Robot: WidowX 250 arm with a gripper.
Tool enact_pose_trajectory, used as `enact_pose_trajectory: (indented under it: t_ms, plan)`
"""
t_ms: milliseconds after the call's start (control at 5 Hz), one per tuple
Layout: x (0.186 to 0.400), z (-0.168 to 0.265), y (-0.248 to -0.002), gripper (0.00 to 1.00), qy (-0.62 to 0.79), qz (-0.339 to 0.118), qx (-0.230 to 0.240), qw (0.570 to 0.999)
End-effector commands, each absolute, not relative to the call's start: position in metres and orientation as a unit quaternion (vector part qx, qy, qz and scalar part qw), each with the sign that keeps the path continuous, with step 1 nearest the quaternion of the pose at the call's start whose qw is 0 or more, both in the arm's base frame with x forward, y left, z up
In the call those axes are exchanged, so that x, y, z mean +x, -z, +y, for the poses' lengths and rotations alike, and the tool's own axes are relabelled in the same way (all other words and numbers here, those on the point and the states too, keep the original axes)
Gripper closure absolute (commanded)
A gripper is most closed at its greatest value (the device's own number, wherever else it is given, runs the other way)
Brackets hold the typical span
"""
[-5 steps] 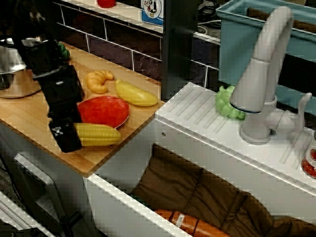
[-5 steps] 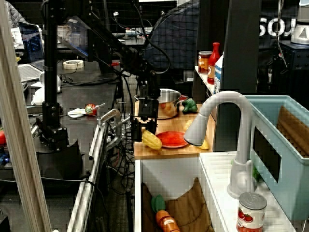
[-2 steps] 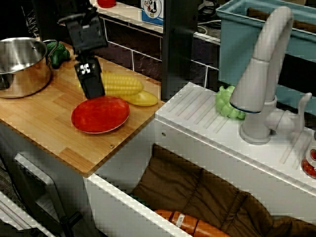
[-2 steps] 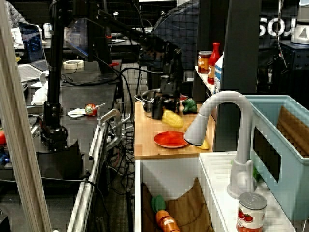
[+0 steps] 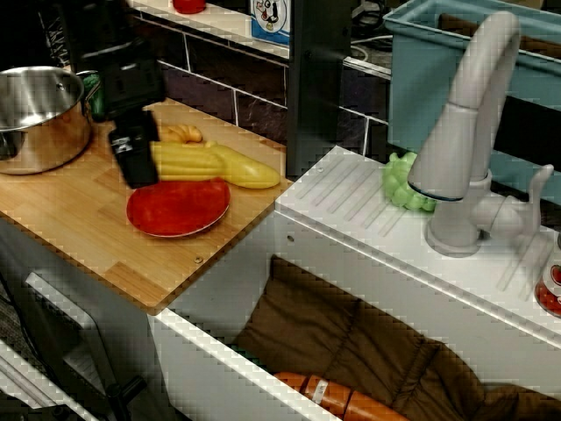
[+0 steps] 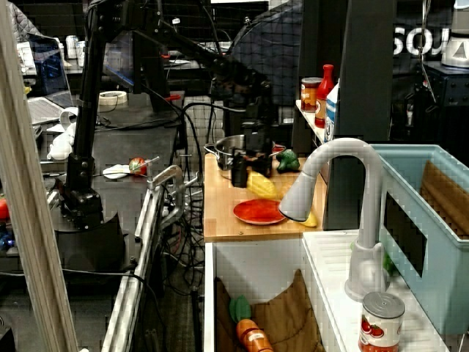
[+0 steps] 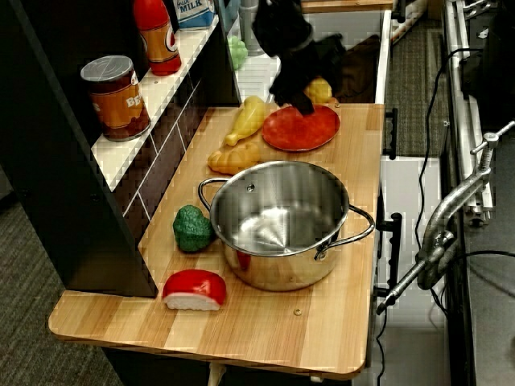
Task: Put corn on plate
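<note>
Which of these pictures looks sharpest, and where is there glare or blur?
The view over the steel pot is sharpest, with glare inside the pot; the view from across the room is dim and cluttered; the close view by the tap shows the gripper dark and smeared.

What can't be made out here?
- Jaws on the corn: hidden by the gripper body in the view over the sink; too small in the side view.
- Corn touching the plate or above it: unclear everywhere.
- Corn in the view over the pot: mostly covered by the gripper.
</note>
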State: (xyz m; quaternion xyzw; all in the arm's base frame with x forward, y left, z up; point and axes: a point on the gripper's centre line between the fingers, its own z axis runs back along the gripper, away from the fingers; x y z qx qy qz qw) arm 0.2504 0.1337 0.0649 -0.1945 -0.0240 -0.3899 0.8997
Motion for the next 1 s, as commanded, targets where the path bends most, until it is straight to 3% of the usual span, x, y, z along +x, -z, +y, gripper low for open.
enact_pose_trajectory:
  t_ms: [0, 200, 800]
  plan:
    - [0.2539, 0.1547, -0.0674, 1.00, 0.394, -0.050, -0.150, 0.906]
    - [0.2539, 0.1547, -0.0674, 0.00, 0.394, -0.050, -0.150, 0.906]
    - [0.2539, 0.1547, -0.0674, 0.00, 0.394, -0.050, -0.150, 0.906]
